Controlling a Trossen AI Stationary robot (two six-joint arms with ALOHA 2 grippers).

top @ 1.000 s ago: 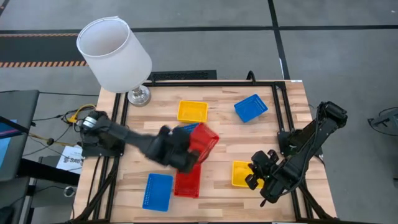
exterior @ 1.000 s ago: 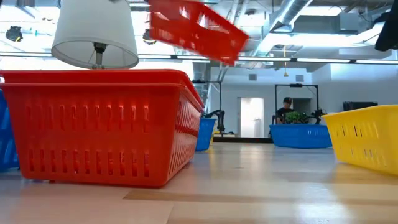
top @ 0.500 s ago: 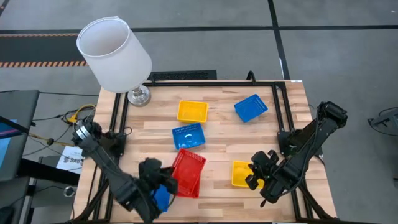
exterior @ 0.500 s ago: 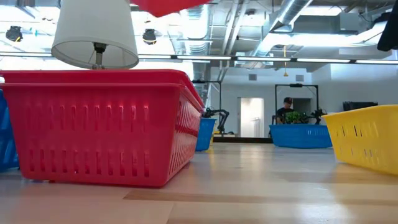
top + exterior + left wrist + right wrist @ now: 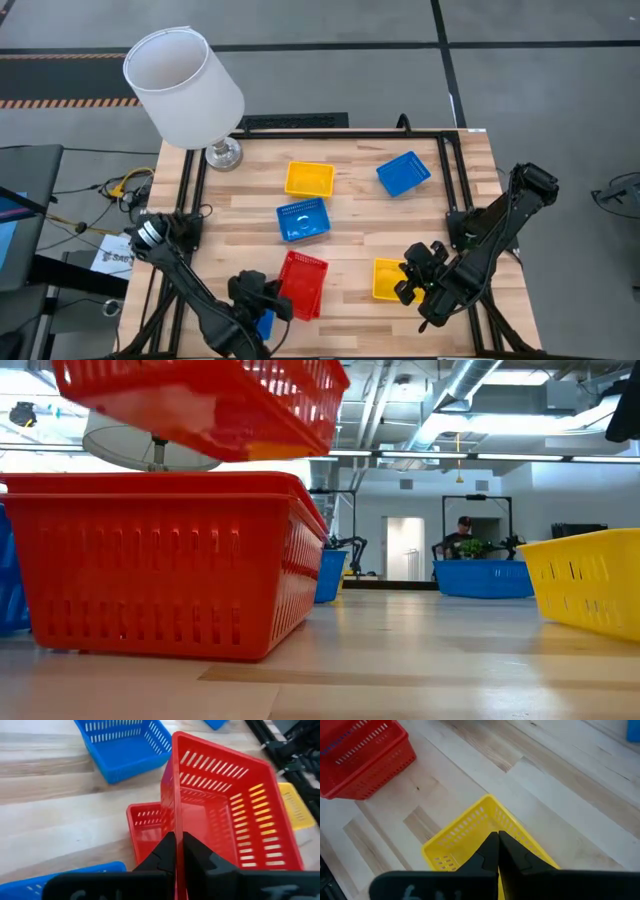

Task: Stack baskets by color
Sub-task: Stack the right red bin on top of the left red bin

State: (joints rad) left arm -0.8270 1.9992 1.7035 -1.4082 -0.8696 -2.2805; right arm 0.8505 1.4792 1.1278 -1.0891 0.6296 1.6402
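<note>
Crowding red baskets [image 5: 300, 285]: probably blue basket [image 5: 264, 322].

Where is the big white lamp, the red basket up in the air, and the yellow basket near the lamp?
White lamp [image 5: 183, 88], high view, on the shade's outer side.
Lifted red basket [image 5: 215, 405], low view, on its tilted underside.
Yellow basket near the lamp [image 5: 309, 179], high view, on its inner floor.

Wooden table [image 5: 350, 225]: pale plank top, dark metal frame along its edges.
Table lamp: white drum lampshade [image 5: 183, 88], tilted outward past the table's far left corner; silver round base [image 5: 224, 154] standing on that corner.
Cables [image 5: 110, 190]: yellow and dark, off the left edge.
Person [image 5: 461, 535]: distant, in the room beyond the far edge.
</note>
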